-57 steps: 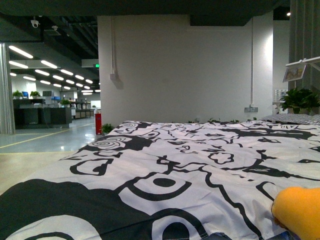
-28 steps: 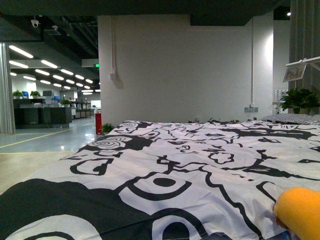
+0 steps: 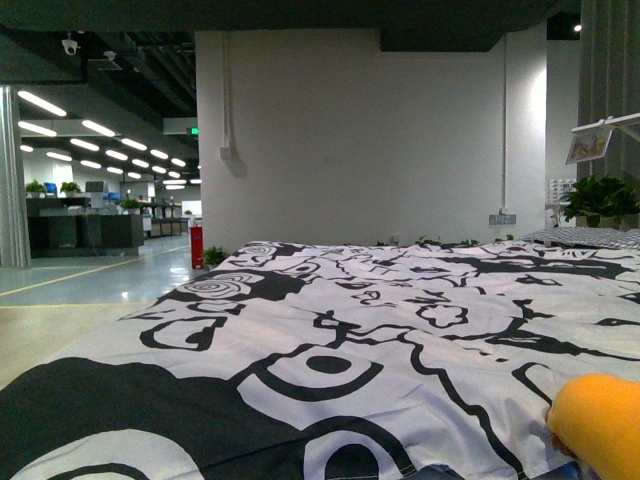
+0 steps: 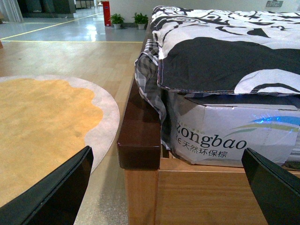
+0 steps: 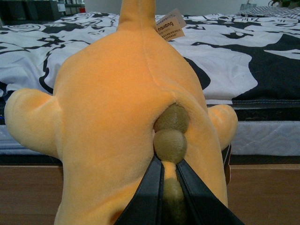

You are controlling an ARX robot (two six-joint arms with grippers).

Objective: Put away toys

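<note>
The orange plush toy [image 5: 117, 117], at the bed's [image 3: 400, 330] near right edge, is clamped by its tan tuft in the right gripper [image 5: 168, 165]. The left gripper [image 4: 166, 157] is spread, empty. "zongbao" is printed on the mattress wrap [image 4: 225, 136].

We see the orange plush toy [image 5: 122, 117] upright at the bed's [image 3: 330, 330] near edge, tan tufts down its back.

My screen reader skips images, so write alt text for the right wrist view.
An orange plush toy fills the view, its olive-brown tail pinched between the right gripper's black fingers. Behind it lies a bed with a black-and-white cover.
</note>
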